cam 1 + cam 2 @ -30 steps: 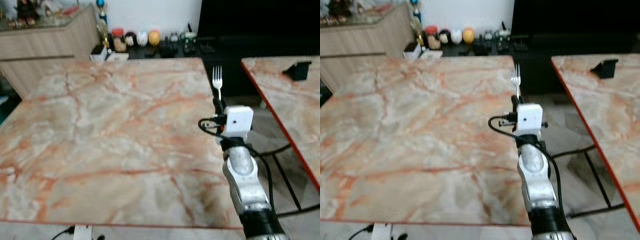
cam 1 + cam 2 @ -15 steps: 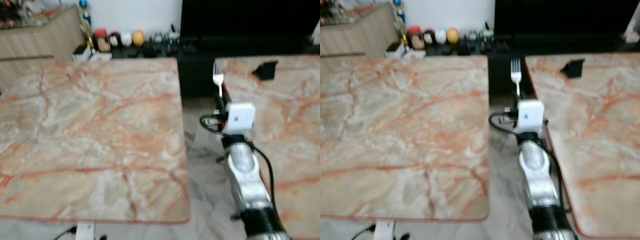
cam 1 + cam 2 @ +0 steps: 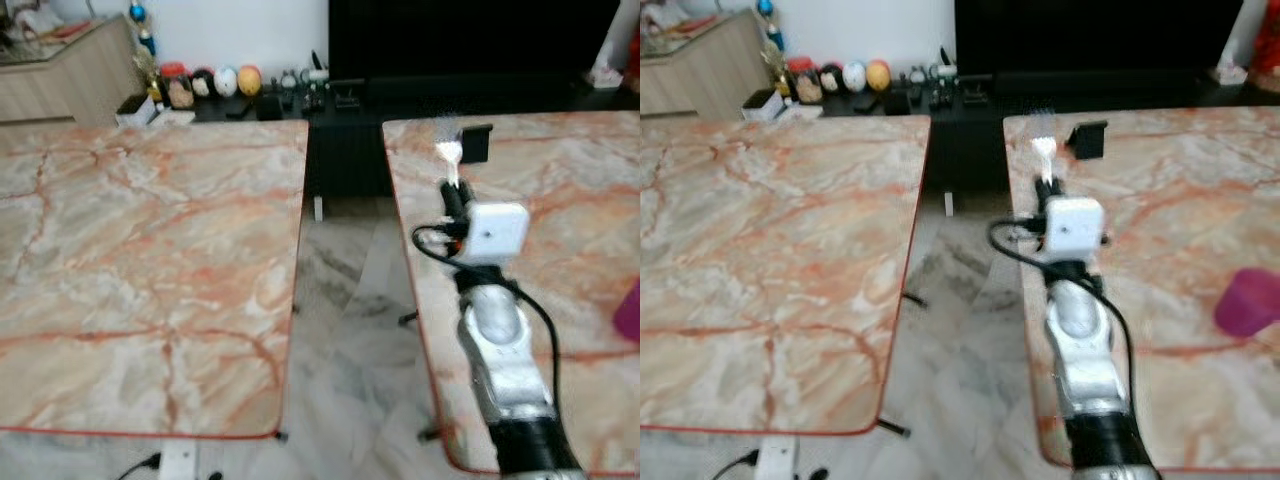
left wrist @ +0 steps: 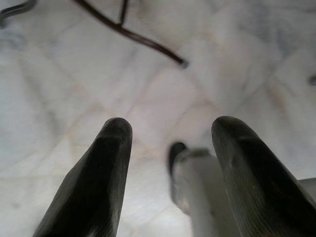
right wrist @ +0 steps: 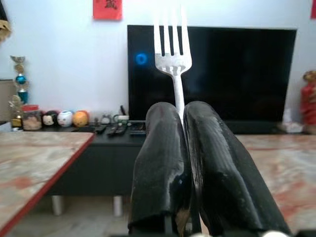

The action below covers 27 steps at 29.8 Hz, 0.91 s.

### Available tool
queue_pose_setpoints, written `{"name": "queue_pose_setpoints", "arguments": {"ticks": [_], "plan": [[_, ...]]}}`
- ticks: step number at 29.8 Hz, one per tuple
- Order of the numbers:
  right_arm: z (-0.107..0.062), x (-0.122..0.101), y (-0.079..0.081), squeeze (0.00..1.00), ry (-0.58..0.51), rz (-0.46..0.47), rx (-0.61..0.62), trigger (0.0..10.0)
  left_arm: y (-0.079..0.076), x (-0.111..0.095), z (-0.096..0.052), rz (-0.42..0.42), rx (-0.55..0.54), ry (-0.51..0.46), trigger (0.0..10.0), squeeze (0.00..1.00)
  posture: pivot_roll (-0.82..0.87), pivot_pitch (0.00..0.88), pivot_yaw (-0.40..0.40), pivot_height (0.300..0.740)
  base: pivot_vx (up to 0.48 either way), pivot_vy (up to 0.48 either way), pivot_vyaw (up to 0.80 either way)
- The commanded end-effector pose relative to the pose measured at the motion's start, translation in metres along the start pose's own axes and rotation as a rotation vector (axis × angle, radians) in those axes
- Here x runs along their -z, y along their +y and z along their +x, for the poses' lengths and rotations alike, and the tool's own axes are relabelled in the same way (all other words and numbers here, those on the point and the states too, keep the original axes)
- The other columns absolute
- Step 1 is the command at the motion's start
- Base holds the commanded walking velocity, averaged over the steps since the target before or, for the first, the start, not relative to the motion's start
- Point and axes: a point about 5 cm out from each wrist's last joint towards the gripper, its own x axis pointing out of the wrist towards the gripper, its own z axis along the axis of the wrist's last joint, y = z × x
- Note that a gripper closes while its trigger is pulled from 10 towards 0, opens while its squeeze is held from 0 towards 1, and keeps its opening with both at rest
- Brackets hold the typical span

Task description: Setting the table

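Note:
My right gripper [image 3: 455, 196] is shut on the handle of a silver fork [image 3: 449, 153], which it holds pointing forward with the tines tilted a little up. In the right wrist view the fork [image 5: 172, 54] rises from between the two closed black fingers [image 5: 163, 148]. Arm and fork hang over the near left edge of the right-hand marble table [image 3: 575, 200]. A pink cup [image 3: 1247, 302] stands on that table to the right of the arm. My left gripper [image 4: 168, 138] hangs open over the pale floor.
A second marble table [image 3: 130, 250] is on the left, with a strip of tiled floor [image 3: 350, 300] between the two. A small black stand [image 3: 1087, 138] sits at the far side of the right table. Behind are a dark TV [image 3: 470, 40] and a low shelf of ornaments [image 3: 210, 82].
The view has swung to the right, so the left table has slid leftward and the right table now lies under my right arm. The fork stays gripped, pointing forward.

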Motion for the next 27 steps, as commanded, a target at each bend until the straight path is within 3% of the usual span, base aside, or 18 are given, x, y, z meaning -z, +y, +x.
{"name": "queue_pose_setpoints", "arguments": {"ticks": [1, 27], "plan": [[0.003, -0.0068, 0.0088, 0.0, -0.021, 0.018, -0.023, 10.0, 0.0082, 0.0047, -0.0021, -0.007, -0.022, 0.015, 10.0, 0.0, -0.09, 0.0, 0.049, 0.74, 0.0, -0.379, 0.0], [0.007, -0.0143, 0.0075, 0.0, -0.04, 0.017, -0.018, 10.0, 0.0074, 0.0046, -0.002, -0.011, -0.014, 0.013, 10.0, 0.0, -0.09, 0.0, 0.047, 0.74, 0.0, -0.379, 0.0]]}}
